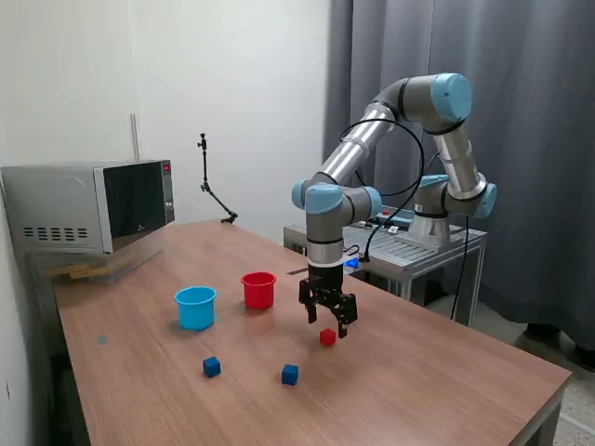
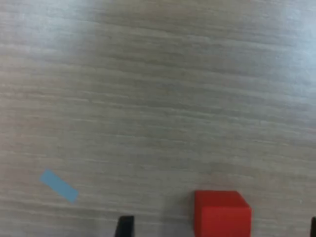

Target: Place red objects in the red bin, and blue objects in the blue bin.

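Exterior view: gripper [image 1: 328,325] hangs low over the wood table [image 1: 446,381], center of frame, pointing straight down. Jaws spread apart, nothing between them. One red cube [image 1: 327,336] sits on the table just under and between the fingertips; can't tell if a finger touches it, since the fingers overlap it from this angle. Only one red cube in sight.

Red cup [image 1: 258,290] stands upright left of the gripper, mid frame. Light blue cup [image 1: 195,308] is further left, near it but apart. Insides of both cups hidden by their walls, so contents can't be read. Two dark blue cubes on the table toward the lower part of the frame: one [image 1: 212,367] below the blue cup, the other [image 1: 290,373] lower left of the gripper, well apart from each other.

Microwave [image 1: 93,204] at frame's left edge, partly cut off. Table's lower edge runs out of frame.

Wrist view: mostly blurred wood grain. Red cube [image 2: 222,213] at bottom center-right, its lower part cut by the frame edge. One dark fingertip [image 2: 125,226] shows at the bottom left of the cube, gap visible between them; the other is a sliver at the far right edge. A small light blue strip [image 2: 59,185] lies flat at lower left; what it is, unclear.
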`<state>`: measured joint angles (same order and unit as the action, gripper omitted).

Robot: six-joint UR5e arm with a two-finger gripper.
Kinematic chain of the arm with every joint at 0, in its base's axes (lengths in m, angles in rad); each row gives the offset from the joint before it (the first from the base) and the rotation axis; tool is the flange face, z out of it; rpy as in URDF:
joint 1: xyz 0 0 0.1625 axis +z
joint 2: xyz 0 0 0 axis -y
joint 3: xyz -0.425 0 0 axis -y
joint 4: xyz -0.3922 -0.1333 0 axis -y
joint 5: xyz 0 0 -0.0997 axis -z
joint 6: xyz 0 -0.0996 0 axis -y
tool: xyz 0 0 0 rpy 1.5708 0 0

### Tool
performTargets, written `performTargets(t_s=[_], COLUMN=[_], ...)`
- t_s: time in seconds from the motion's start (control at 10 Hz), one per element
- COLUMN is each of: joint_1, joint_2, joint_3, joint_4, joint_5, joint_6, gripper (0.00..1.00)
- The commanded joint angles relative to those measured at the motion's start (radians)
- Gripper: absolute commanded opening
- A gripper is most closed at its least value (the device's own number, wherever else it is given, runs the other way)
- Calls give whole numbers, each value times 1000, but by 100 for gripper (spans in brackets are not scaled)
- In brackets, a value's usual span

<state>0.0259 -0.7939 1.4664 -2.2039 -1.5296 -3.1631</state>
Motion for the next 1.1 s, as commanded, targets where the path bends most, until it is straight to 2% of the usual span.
performTargets(t_s=[0.0, 1.0], joint_1=[3, 19], joint_2=[-1, 13], joint_3=[0, 5], joint_4=[0, 0], joint_5=[2, 3], joint_6=[0, 0], gripper=[100, 100])
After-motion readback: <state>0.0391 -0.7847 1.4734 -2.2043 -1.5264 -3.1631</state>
